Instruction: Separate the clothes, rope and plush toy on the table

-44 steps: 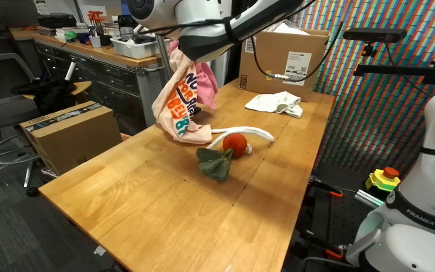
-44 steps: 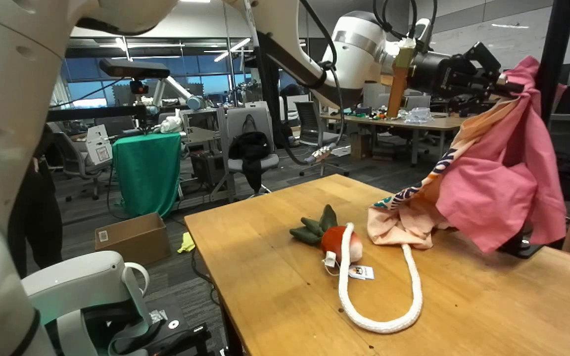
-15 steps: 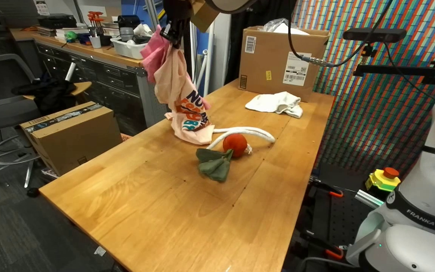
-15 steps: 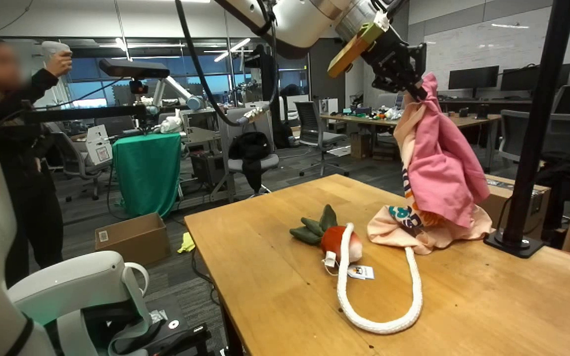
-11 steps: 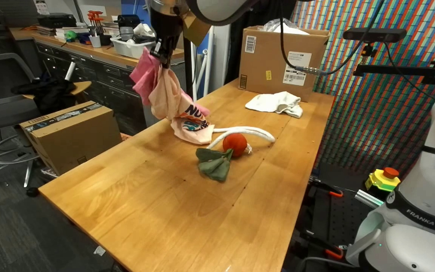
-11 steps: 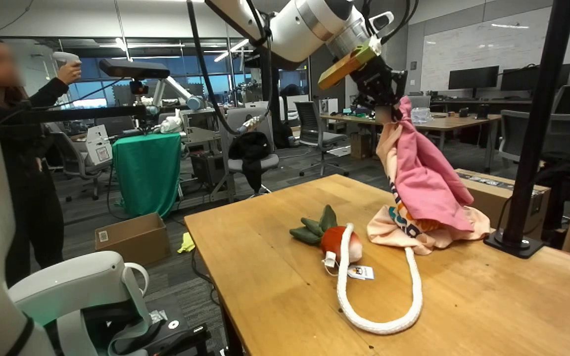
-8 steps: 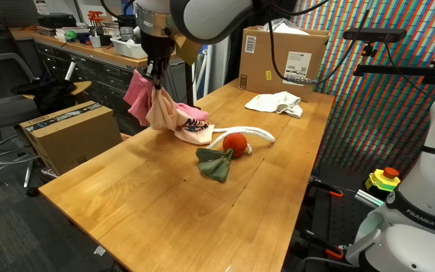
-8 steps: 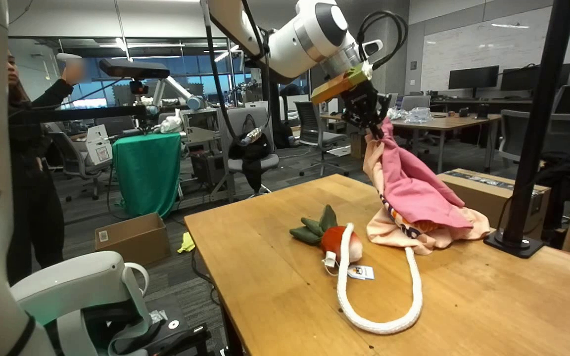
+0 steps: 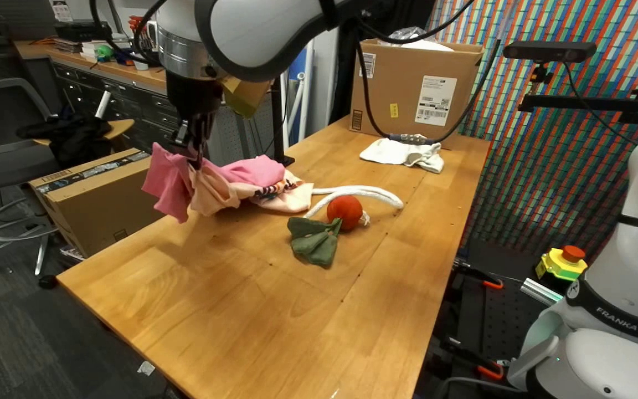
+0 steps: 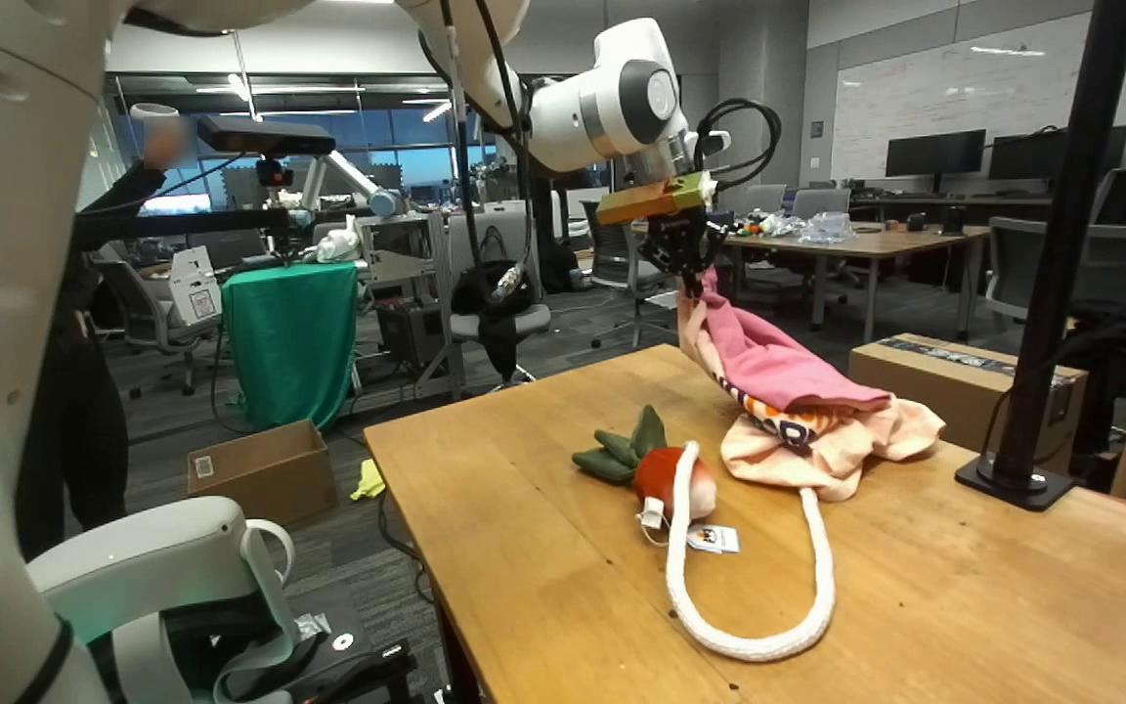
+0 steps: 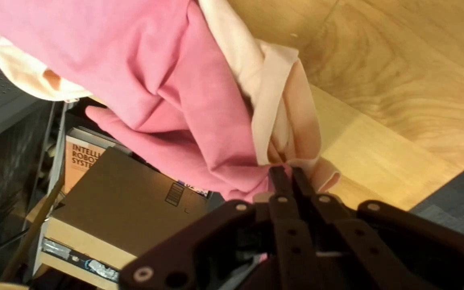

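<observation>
A pink and peach garment with coloured lettering (image 9: pixel 255 169) is partly on the table (image 9: pixel 274 332), also visible in an exterior view (image 10: pixel 788 367). My gripper (image 9: pixel 196 162) is shut on one end of it, raised above the table; the pinch shows in the wrist view (image 11: pixel 287 173). Pink and peach layers hang around the fingertips. A white rope (image 10: pixel 754 647) curves in a U from the garment's edge to the plush toy (image 10: pixel 661 481), a red-orange ball with green leaves, lying across its front. The rope (image 9: pixel 377 192) and toy (image 9: pixel 344 211) rest on the table. The rope's garment end is hidden.
A white cloth (image 9: pixel 405 151) lies at the table's far end before a large cardboard box (image 9: pixel 396 100). A black post (image 10: pixel 1052 244) stands on a base at the table edge beside the garment. A cardboard box (image 9: pixel 108 194) sits on the floor.
The gripper has swung from beyond the table edge and come down, moving left in both exterior views. More of the garment now lies folded on the table. The rope and toy stay nearly still.
</observation>
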{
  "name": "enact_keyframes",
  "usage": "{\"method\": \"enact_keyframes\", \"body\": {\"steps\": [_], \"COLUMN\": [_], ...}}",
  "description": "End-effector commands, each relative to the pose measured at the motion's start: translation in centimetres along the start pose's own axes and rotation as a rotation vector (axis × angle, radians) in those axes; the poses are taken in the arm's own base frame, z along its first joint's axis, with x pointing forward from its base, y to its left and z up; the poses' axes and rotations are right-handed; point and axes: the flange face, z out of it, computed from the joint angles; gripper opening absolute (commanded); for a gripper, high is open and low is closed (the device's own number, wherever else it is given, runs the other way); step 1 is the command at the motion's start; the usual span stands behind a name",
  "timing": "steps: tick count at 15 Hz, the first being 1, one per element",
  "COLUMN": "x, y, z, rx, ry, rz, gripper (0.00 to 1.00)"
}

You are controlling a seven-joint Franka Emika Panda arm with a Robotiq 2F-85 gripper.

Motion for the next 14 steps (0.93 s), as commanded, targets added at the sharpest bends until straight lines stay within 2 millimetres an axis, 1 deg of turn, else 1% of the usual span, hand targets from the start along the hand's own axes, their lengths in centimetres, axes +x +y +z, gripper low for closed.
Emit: {"method": "enact_keyframes", "body": {"steps": [1, 3, 5, 8, 11, 12, 13, 14], "x": [2.6, 3.3, 3.7, 4.0, 3.9, 3.9, 3.8, 3.7], "y": [0.5, 0.4, -0.2, -1.8, -3.8, -4.2, -4.6, -4.8], "z": [-0.1, 0.2, 0.9, 1.7, 2.9, 3.3, 3.8, 4.0], "rx": [0.125, 0.214, 0.288, 0.379, 0.426, 0.426, 0.434, 0.434], "ry": [0.073, 0.089, 0.103, 0.111, 0.083, 0.067, 0.055, 0.039], "rz": [0.019, 0.038, 0.046, 0.029, -0.008, -0.021, -0.030, -0.043], "gripper": [0.05, 0.05, 0.05, 0.05, 0.05, 0.09, 0.31, 0.33]}}
